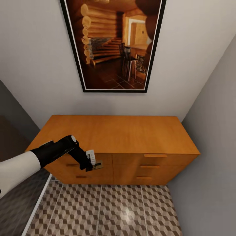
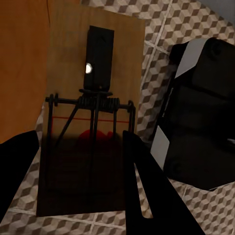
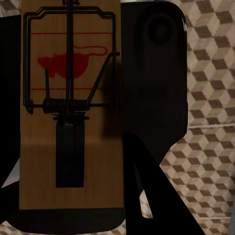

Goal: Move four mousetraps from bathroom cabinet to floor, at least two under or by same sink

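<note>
Since each claw grips a trap, you carry two per trip: left gripper [image 1: 92, 165] holds its trap [image 1: 97, 166] at the cabinet's [image 1: 118, 134] 7 o'clock; right gripper [image 3: 73, 215] clamps another trap [image 3: 71, 105].

The cabinet [image 1: 114, 144], the picture [image 1: 113, 44] on the wall and the tiled floor [image 1: 108, 209] are seen from above and in front by the head camera, at middle range. A trap [image 2: 90, 112] is viewed very closely along the left gripper [image 2: 81, 191] by the left wrist camera, over floor tiles. Another trap [image 3: 71, 103] is viewed equally closely by the right wrist camera. The patterned floor is shared by all three views.
</note>
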Tool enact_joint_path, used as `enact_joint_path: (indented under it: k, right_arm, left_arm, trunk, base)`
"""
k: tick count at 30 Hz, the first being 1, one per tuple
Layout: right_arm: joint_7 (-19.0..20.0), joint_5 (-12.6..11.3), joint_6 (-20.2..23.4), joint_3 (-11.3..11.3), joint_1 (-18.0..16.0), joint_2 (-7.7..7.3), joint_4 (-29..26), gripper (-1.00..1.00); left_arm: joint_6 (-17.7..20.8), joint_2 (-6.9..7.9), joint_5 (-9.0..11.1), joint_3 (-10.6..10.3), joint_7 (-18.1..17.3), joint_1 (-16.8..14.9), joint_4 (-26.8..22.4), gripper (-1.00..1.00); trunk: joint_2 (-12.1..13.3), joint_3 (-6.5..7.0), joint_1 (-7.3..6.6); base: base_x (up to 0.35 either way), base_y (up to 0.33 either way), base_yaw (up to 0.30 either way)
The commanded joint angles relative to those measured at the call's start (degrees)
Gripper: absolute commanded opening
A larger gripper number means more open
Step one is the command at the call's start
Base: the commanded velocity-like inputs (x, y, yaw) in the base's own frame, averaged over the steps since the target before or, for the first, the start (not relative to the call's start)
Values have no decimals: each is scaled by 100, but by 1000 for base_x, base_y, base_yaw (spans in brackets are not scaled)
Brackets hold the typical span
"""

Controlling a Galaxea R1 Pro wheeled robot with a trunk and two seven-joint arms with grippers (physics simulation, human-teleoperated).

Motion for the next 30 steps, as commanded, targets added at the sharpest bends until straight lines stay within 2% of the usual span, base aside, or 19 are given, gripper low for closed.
enact_joint_path:
  k: [1, 20, 30]
  right_arm:
    - [11, -75, -26, 48, -4, -2, 6, -100]
    - [11, -75, -29, 47, -4, -8, 6, -100]
    - [11, -75, -29, 47, -4, -9, 6, -100]
  left_arm:
    - [42, 3, 46, -24, 24, -8, -11, -100]
    - [47, -19, 37, -21, 43, -2, -2, -100]
    - [47, -17, 37, -21, 35, -2, -20, -100]
  trunk:
    - [-10, -10, 3]
    - [-10, -6, 3]
    - [-10, 4, 3]
  base:
    - [0, 0, 0]
    - [-8, 0, 0]
    - [-288, 0, 0]
